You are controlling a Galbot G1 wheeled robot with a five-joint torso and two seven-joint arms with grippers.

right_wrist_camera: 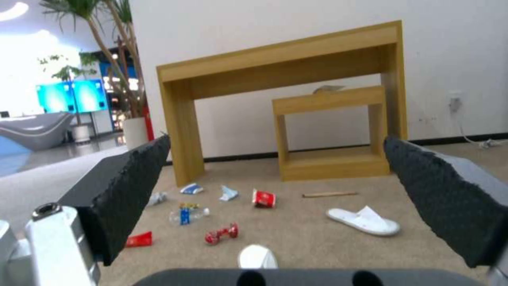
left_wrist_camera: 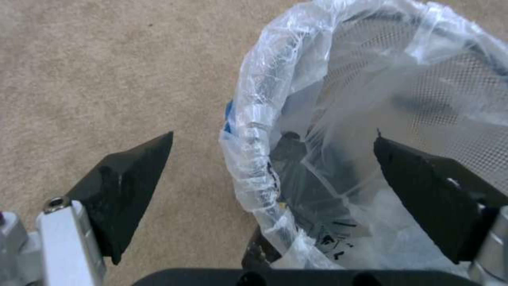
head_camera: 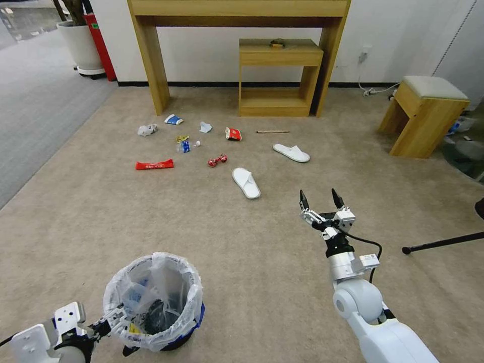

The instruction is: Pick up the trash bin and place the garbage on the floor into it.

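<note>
The trash bin [head_camera: 154,302], small, round and black, is seen standing on the beige short-pile carpet [head_camera: 242,242] at the near left, lined with a crinkled translucent white plastic bag [head_camera: 176,272] folded over its rim; in the left wrist view a fine mesh wall is made out through the film. The left gripper [head_camera: 115,316] is placed at the bin's left rim; its black wedge-shaped fingers [left_wrist_camera: 129,186] are held apart, one outside over the carpet and one inside the bag, with the rim between them and not clamped. The right gripper [head_camera: 321,198] is held out over bare carpet to the right, its two pointed, rough-textured fingers spread wide and nothing between them.

The garbage is scattered farther off, well apart from the bin: two flat white slippers [head_camera: 246,182], one nearer and one farther right; a twisted red wrapper [head_camera: 217,160]; a long flat red wrapper [head_camera: 155,164]; a small clear bottle [head_camera: 184,146] with a blue label, a yellow wrapper touching it; a red paper cup [head_camera: 233,133] on its side; crumpled paper [head_camera: 147,130]; a blue-white cup [head_camera: 173,119]; a pale blue mask [head_camera: 205,127]; a thin wooden stick [head_camera: 273,131]. Behind the litter a tall wooden table [head_camera: 237,15] is set against the white wall, with a low wooden shelf [head_camera: 280,75] beneath it; a padded wooden stool [head_camera: 426,113] is seen at the right.
</note>
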